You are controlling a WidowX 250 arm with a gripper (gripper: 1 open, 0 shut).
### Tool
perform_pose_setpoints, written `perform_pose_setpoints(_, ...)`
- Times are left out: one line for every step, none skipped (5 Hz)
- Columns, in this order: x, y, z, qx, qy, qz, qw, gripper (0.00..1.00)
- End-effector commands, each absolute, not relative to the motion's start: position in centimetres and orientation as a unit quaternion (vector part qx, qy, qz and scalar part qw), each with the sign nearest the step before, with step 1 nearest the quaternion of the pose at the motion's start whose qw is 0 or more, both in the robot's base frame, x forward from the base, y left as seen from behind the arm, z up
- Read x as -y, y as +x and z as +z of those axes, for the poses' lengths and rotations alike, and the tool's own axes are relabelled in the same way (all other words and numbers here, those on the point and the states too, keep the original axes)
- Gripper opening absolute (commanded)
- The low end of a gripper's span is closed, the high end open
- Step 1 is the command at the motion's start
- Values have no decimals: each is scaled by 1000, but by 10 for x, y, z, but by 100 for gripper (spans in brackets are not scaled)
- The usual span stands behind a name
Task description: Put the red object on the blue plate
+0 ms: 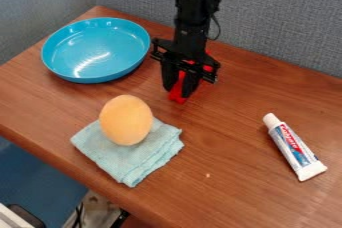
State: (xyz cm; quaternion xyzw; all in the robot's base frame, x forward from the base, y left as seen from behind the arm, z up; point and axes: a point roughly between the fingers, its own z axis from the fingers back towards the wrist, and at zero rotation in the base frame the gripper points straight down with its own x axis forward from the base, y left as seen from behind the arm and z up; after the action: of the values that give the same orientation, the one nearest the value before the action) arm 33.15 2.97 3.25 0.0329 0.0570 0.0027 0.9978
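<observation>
The red object (178, 94), a small brick-shaped block, rests on the wooden table near its middle. My gripper (185, 87) points straight down over it, and its black fingers are pressed against the block's two sides, hiding the upper part. The blue plate (94, 50), a round glossy dish, sits empty at the back left, a short way left of the gripper.
An orange egg-like ball (126, 120) lies on a folded light blue cloth (134, 150) in front of the gripper. A white toothpaste tube (293, 145) lies at the right. The table's front edge runs diagonally at the lower left.
</observation>
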Motion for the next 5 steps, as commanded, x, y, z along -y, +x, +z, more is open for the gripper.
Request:
perform_pose_setpoints(-36,340,54,-28,35,2,999,0)
perform_pose_setpoints(-36,340,63,-21,33,-3,999,0)
perform_pose_setpoints(-35,340,70,-17,31,-5,999,0)
perform_pose_setpoints(-35,340,77,-12,28,-8,999,0)
perform_pose_setpoints(-34,340,82,-9,27,-10,1000,0)
